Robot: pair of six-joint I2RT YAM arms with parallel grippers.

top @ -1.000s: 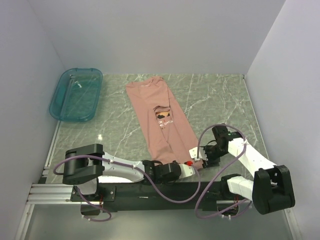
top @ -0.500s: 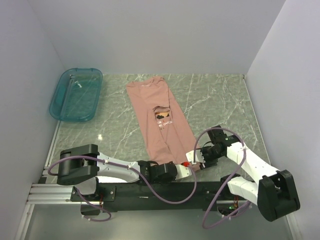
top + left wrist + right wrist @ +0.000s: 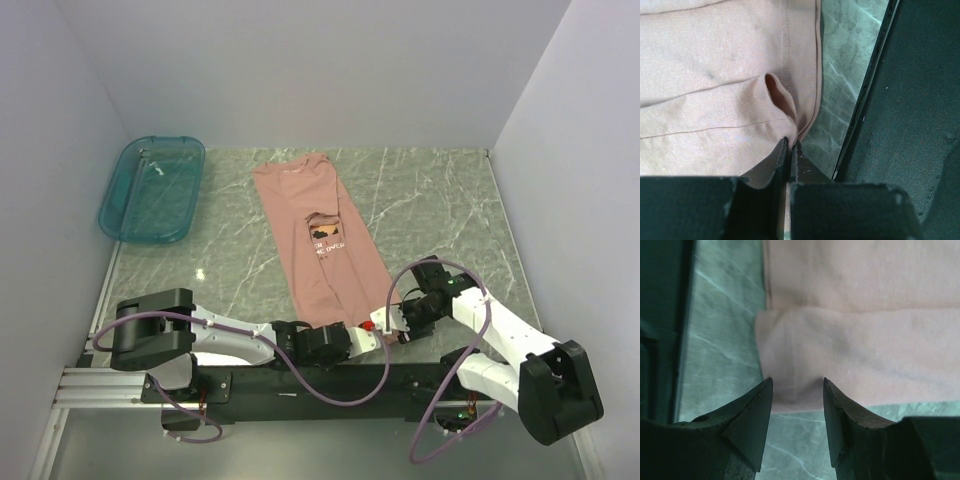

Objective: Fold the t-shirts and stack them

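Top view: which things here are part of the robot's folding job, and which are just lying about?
Part of the job: pink t-shirt; left pincer, shut on its hem; right pincer, open over its folded corner.
Lying about: teal plastic tray.

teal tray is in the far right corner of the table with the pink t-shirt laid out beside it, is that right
Wrong side: the teal tray sits in the far left corner of the table, as the top external view shows. The pink t-shirt does lie laid out beside it.
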